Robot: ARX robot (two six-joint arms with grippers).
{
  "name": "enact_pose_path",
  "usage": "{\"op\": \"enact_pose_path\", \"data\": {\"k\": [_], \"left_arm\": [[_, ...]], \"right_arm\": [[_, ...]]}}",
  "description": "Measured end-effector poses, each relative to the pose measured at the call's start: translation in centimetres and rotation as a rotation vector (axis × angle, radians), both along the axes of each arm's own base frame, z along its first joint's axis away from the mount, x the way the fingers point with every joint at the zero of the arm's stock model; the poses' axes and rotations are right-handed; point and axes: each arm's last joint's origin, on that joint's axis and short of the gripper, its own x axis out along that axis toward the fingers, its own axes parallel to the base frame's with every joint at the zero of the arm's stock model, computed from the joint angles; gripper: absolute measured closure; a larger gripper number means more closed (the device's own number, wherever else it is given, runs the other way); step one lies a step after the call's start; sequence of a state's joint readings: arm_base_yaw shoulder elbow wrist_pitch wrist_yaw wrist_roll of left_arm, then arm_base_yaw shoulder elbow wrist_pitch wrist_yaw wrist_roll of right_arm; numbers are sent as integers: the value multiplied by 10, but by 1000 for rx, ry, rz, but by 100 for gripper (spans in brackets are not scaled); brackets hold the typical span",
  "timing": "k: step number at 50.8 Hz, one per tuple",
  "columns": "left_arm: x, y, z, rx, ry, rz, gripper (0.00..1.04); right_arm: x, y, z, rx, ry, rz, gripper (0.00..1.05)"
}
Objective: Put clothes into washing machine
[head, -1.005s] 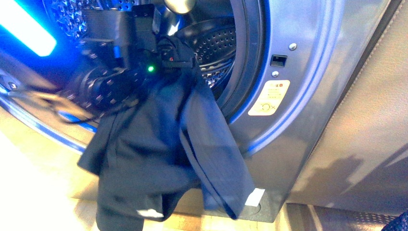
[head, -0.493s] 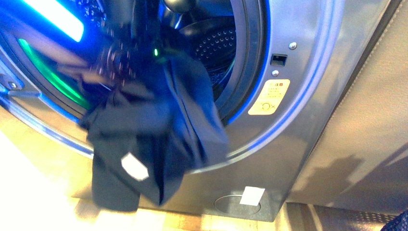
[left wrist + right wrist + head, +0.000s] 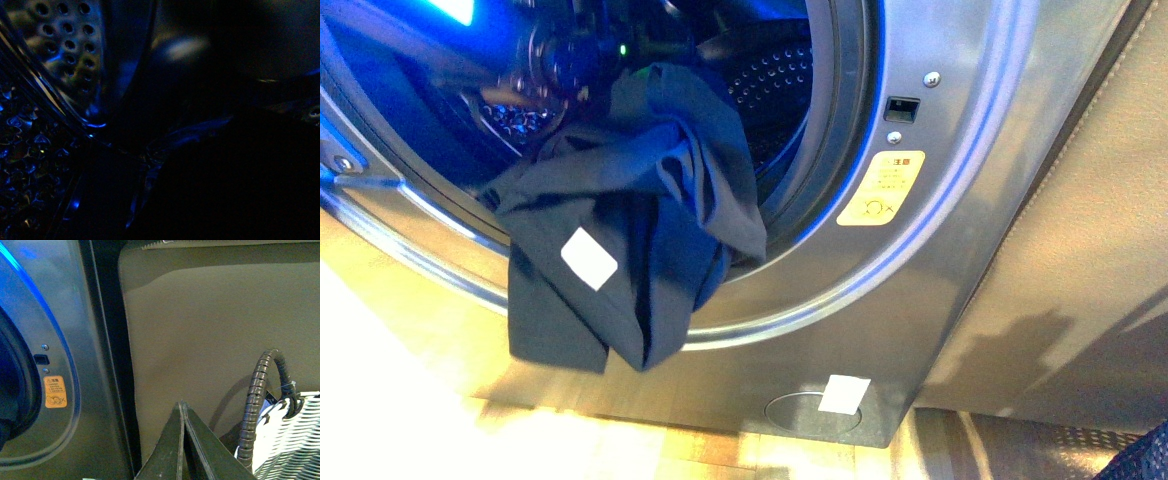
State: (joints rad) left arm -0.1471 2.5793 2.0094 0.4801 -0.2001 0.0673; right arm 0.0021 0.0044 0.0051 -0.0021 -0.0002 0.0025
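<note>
left arm (image 3: 552, 58) blurred, dark inside drum (image 3: 775, 90); its gripper lost there. left wrist view dark. sticker (image 3: 881, 188) print unreadable.

Tan panel (image 3: 1080, 250) w/ stitched edge fills bkgd. Light wood floor (image 3: 650, 455) below it, v. bright, overexposed. White wicker basket (image 3: 295, 440) near panel, dark-wrapped handle (image 3: 254, 405).

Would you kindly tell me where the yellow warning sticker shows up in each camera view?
Front view: sticker right of centre, on the grey panel beside the drum mouth.
Left wrist view: dark; sticker not made out.
Right wrist view: sticker on the grey panel, just outside the blue-lit rim.
Shared landmark: the latch slot close by the sticker, in the front and right wrist views.
</note>
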Motion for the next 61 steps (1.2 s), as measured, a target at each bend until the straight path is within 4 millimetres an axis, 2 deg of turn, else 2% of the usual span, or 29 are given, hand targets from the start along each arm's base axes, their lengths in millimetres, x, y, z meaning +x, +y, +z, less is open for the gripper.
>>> {"op": "enact_pose_path", "data": {"k": [15,38,52,61], "left_arm": [[6,-1,20,8,-34,17,98],[9,-12,19,29,-54,39,98],[13,-10,2,209,50,98,98],[15,2,-14,297,96,154,98]], "right_arm": [[0,0,0,0,0,0,102],[0,0,0,0,0,0,102],[0,0,0,0,0,0,102],[0,0,0,0,0,0,102]]}}
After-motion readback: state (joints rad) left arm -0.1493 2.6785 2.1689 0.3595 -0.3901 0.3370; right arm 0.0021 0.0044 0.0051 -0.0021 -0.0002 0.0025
